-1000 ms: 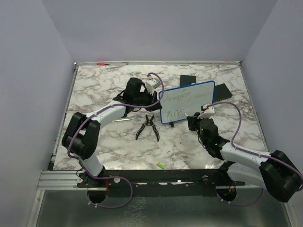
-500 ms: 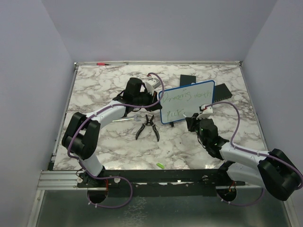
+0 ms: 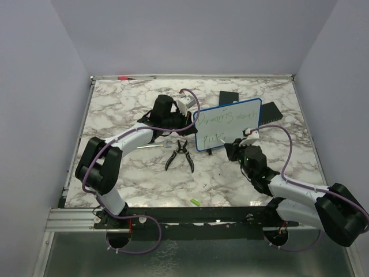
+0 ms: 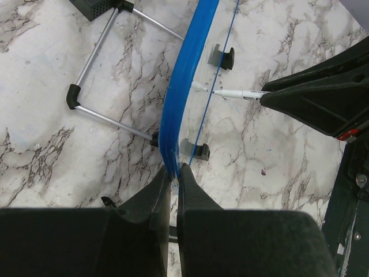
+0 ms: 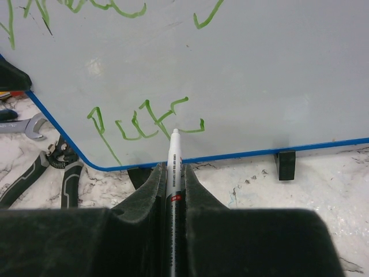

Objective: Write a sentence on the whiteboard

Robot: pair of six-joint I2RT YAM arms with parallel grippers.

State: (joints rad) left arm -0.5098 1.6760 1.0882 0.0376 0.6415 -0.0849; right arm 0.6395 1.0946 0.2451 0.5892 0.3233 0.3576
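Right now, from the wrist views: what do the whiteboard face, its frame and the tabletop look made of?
Whiteboard face: smooth, glossy white, likely a coated sheet; soft glare, green ink sits on top. Frame: even blue, rounded corner, probably moulded plastic. Tabletop: white with grey veining, marble look; real stone or printed laminate, cannot tell.

Top camera sits high behind the near edge of the grey-veined white marble table (image 3: 127,173), looking down and forward across all of it. Left wrist camera is right up close, sighting along the rim of the blue-framed white whiteboard (image 4: 184,75). Right wrist camera faces its written side from very near, and both catch the slim white marker pen (image 4: 239,93).
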